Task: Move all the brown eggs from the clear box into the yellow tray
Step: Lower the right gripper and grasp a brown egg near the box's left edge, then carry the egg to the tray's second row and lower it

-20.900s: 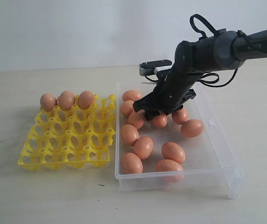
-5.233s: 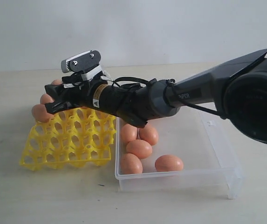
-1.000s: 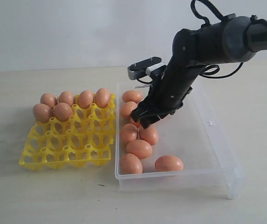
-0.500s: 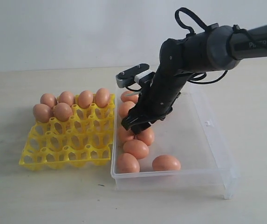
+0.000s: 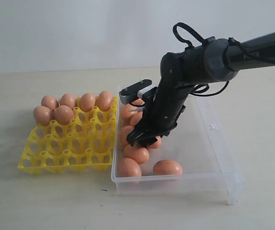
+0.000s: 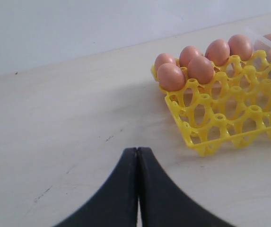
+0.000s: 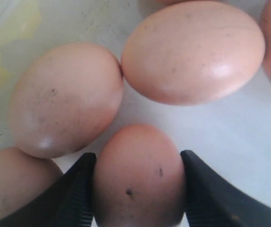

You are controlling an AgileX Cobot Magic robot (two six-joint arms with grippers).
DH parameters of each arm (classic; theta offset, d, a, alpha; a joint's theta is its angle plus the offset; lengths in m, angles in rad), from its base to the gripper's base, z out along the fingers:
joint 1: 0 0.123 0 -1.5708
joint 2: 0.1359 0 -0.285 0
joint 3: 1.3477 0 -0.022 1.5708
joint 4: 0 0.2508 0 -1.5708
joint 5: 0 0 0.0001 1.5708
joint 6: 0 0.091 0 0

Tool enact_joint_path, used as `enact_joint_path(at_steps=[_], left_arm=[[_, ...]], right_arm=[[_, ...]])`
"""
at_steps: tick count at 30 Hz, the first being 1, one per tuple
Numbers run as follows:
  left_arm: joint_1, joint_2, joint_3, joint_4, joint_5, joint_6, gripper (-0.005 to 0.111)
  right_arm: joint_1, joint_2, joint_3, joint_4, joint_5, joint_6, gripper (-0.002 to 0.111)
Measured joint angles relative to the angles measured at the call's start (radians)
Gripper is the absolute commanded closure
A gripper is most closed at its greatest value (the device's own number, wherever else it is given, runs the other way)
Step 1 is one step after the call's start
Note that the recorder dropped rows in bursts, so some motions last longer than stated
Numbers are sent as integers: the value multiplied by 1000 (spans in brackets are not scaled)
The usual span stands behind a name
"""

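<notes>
Right tool [image 5: 143, 142] is down in the shallow transparent plastic clear box [image 5: 199, 143], fingers [image 7: 76, 189] clamped either side of one brown egg [image 7: 137, 175]. We see more smooth oval brown eggs [image 5: 136, 154] crowding it, two touching just beyond. The bright plastic yellow tray [image 5: 65, 148] holds six, same as a second ago. The box has since slid up against it. Left tool [image 6: 137, 152] is clenched, empty, over the bench [image 6: 55, 118].

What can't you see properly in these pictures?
1. How many eggs remain in the box: exterior view, the right arm covers some.
2. Whether the right gripper grips its egg yet: right wrist view, too close.
3. Part of the tray: left wrist view, cut off by the edge.
</notes>
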Motion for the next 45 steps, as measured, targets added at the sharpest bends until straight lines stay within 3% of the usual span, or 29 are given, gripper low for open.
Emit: enact_joint_path(at_steps=[4,14,17,23,28,33,38,45], left_arm=[[0,0,0,0,0,0,107],[0,0,0,0,0,0,107],[0,0,0,0,0,0,107],[0,0,0,0,0,0,107],[0,0,0,0,0,0,107],[0,0,0,0,0,0,107],[0,0,0,0,0,0,107],[0,0,0,0,0,0,107]], right_arm=[[0,0,0,0,0,0,109],[0,-143,9,0,-75,-50,108],[12,-270,58,22,-225,-52,108],[121,-476,249,62,-696,-52,108],[212,-434,311,62,-949,2,108],[225,-292,307,39,-1146,189,108],[225,-133,202,-29,-1146,312,108],[227,23,27,-56,-1023,338,108]])
